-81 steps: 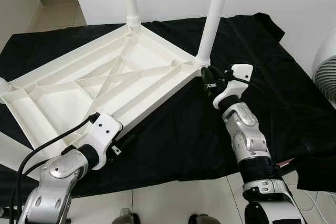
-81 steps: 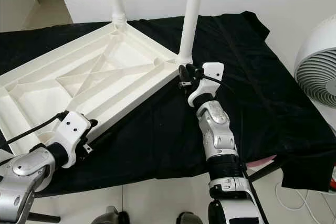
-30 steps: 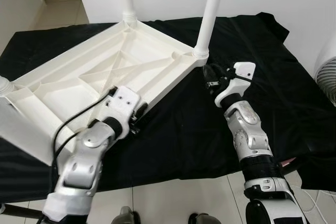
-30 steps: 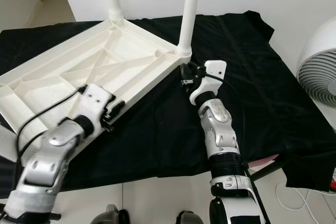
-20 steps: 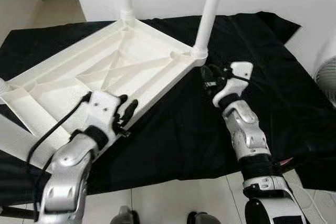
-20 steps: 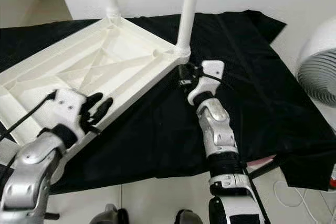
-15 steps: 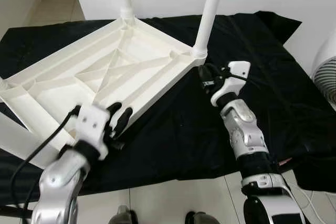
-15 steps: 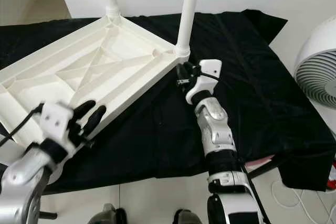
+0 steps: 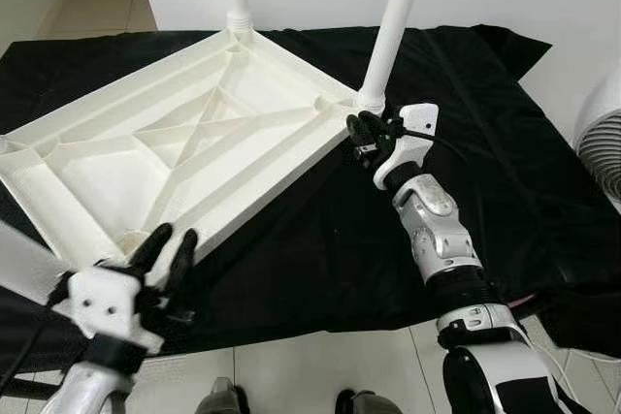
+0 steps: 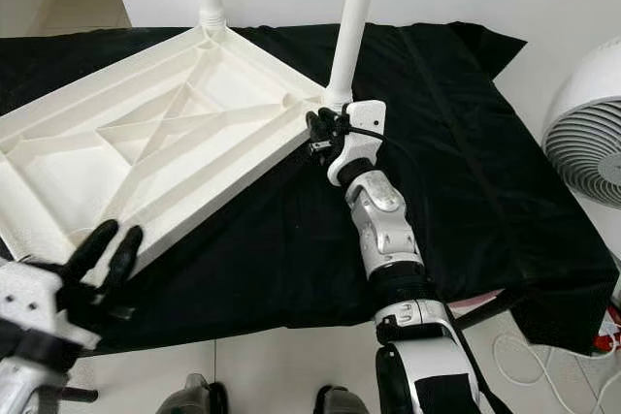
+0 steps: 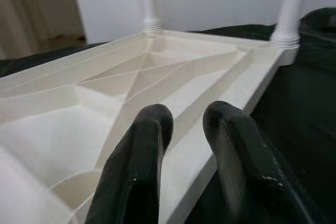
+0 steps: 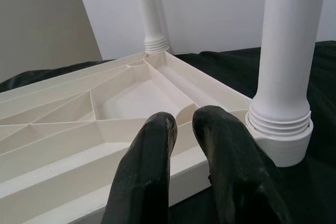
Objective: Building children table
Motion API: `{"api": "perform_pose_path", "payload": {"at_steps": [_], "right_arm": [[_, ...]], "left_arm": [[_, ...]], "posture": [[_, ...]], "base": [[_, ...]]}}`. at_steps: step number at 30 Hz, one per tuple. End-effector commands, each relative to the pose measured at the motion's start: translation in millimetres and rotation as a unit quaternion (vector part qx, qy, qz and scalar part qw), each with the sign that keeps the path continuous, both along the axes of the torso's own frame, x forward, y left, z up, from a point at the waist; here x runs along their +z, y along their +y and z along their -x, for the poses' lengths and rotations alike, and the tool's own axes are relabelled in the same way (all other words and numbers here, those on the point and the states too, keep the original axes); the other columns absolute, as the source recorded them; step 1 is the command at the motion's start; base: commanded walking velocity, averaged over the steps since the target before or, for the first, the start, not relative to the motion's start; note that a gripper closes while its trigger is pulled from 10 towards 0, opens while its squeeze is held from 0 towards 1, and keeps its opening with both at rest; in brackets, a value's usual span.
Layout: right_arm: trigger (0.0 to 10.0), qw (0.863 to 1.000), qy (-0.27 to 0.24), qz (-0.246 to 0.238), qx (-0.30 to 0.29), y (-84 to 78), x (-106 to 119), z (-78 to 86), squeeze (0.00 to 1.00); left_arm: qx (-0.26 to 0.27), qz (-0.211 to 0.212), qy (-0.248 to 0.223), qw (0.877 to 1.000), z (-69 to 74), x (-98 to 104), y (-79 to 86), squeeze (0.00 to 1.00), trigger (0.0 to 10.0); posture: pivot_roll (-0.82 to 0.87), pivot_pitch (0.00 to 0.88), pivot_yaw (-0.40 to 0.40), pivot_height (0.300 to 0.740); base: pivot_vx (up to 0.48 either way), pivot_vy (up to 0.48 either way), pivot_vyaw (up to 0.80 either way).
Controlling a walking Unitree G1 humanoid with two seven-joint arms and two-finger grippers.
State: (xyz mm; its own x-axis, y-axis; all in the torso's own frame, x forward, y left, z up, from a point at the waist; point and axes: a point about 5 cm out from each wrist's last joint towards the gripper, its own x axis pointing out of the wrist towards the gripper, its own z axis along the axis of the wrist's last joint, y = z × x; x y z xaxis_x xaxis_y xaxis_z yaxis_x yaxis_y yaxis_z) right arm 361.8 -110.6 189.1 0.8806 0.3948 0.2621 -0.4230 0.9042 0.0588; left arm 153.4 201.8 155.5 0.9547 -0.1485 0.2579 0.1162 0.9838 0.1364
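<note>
my right gripper [image 10: 317, 137], fingers slightly apart, empty, sits beside a fitted leg [image 10: 349, 24]; left gripper [image 9: 167, 251], open and empty, is over the tabletop's near corner.

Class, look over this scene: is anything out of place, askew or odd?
The white tabletop lies upside down on the black cloth, ribs showing, four legs pointing up. That suits assembly. Nothing looks damaged or spilled.

Left pincer [image 9: 169, 244] parted, right pincer [image 9: 365, 129] nearly closed
</note>
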Motion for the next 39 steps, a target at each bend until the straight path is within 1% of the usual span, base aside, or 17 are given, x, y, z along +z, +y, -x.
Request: {"api": "perform_pose_path", "payload": {"at_steps": [1,2,3,6,7,9,13,15,22,24,25,28,31,33,36,38,39], "right_arm": [[10.0,1.000,0.000,0.003,0.006,3.3,-1.4,-0.4,0.00],[10.0,1.000,0.001,0.003,0.008,4.2,-1.6,-0.7,0.00],[10.0,1.000,0.002,0.002,0.011,6.6,-2.0,-1.4,0.00],[10.0,1.000,0.002,0.002,0.014,8.4,-2.4,-2.0,0.00],[10.0,1.000,0.003,0.002,0.020,11.6,-2.6,-3.1,0.00],[10.0,1.000,0.003,0.003,0.025,14.9,-3.1,-4.2,0.00],[10.0,0.999,0.003,0.002,0.032,19.6,-3.5,-5.4,0.00],[10.0,0.999,0.004,0.000,0.040,24.4,-3.9,-6.3,0.00],[10.0,0.999,0.006,-0.001,0.046,28.2,-4.7,-6.9,0.00],[10.0,0.998,0.011,-0.003,0.059,35.5,-6.5,-7.8,0.00],[10.0,0.998,0.011,-0.003,0.059,35.5,-6.5,-7.8,0.00],[10.0,0.997,0.013,-0.003,0.072,42.6,-7.7,-8.5,0.00],[10.0,0.997,0.014,-0.003,0.077,45.3,-7.9,-8.6,0.00],[10.0,0.996,0.016,-0.004,0.085,49.9,-8.1,-8.8,0.00],[10.0,0.996,0.016,-0.004,0.085,49.9,-8.1,-8.8,0.00],[10.0,0.996,0.016,-0.004,0.088,51.1,-8.1,-9.0,0.00],[10.0,0.996,0.016,-0.003,0.089,51.8,-8.7,-9.1,0.00]], "left_arm": [[0.090,0.029,-0.006,0.996,3.0,-0.9,12.2,0.00,10.0],[0.098,0.034,-0.007,0.995,6.2,-1.5,15.5,0.00,10.0],[0.105,0.015,-0.012,0.994,10.9,-1.0,20.8,0.00,10.0],[0.109,0.002,-0.015,0.994,14.5,-0.8,24.1,0.00,10.0],[0.104,-0.027,-0.018,0.994,19.7,0.9,25.2,0.00,10.0],[0.104,-0.038,-0.023,0.994,25.4,1.9,26.0,0.00,10.0],[0.102,-0.047,-0.023,0.993,33.1,0.6,27.7,0.00,10.0],[0.122,-0.053,-0.012,0.991,43.5,-5.0,37.1,0.00,10.0],[0.136,-0.059,-0.005,0.989,52.2,-7.3,44.5,0.00,10.0],[0.161,-0.064,0.007,0.985,69.2,-10.3,51.8,0.00,10.0],[0.161,-0.064,0.007,0.985,69.2,-10.3,51.8,0.00,10.0],[0.180,-0.065,0.015,0.981,82.8,-12.2,56.0,0.00,10.0],[0.188,-0.069,0.018,0.979,87.8,-12.5,58.2,0.00,10.0],[0.206,-0.079,0.038,0.975,101.6,-16.8,66.8,0.00,10.0],[0.206,-0.079,0.038,0.975,101.6,-16.8,66.8,0.00,10.0],[0.209,-0.082,0.046,0.973,106.8,-18.8,69.9,0.00,10.0],[0.231,-0.087,0.067,0.967,119.3,-24.9,83.4,0.00,10.0]], "posture": [[0.14,0.116,-0.007,0.740],[0.14,0.116,-0.007,0.740],[0.17,0.122,-0.019,0.740],[0.17,0.122,-0.019,0.740],[0.20,0.125,-0.025,0.740],[0.21,0.128,-0.027,0.740],[0.22,0.127,-0.030,0.740],[0.25,0.131,-0.036,0.740],[0.26,0.132,-0.041,0.740],[0.31,0.140,-0.060,0.740],[0.31,0.140,-0.060,0.740],[0.33,0.142,-0.066,0.740],[0.34,0.143,-0.074,0.740],[0.35,0.143,-0.079,0.740],[0.35,0.143,-0.079,0.740],[0.35,0.143,-0.079,0.740],[0.36,0.147,-0.082,0.740]], "base": [[0.000,0.000,0.00],[0.000,0.000,0.00],[0.000,0.000,0.00],[0.000,0.000,0.00],[0.000,0.000,0.00],[0.000,0.000,0.00],[0.000,0.000,0.00],[0.000,0.000,0.00],[0.000,0.000,0.00],[0.000,0.000,0.00],[0.000,0.000,0.00],[0.000,0.000,0.00],[0.000,0.000,0.00],[0.000,0.000,0.00],[0.000,0.000,0.00],[0.000,0.000,0.00],[0.000,0.000,0.00]]}}
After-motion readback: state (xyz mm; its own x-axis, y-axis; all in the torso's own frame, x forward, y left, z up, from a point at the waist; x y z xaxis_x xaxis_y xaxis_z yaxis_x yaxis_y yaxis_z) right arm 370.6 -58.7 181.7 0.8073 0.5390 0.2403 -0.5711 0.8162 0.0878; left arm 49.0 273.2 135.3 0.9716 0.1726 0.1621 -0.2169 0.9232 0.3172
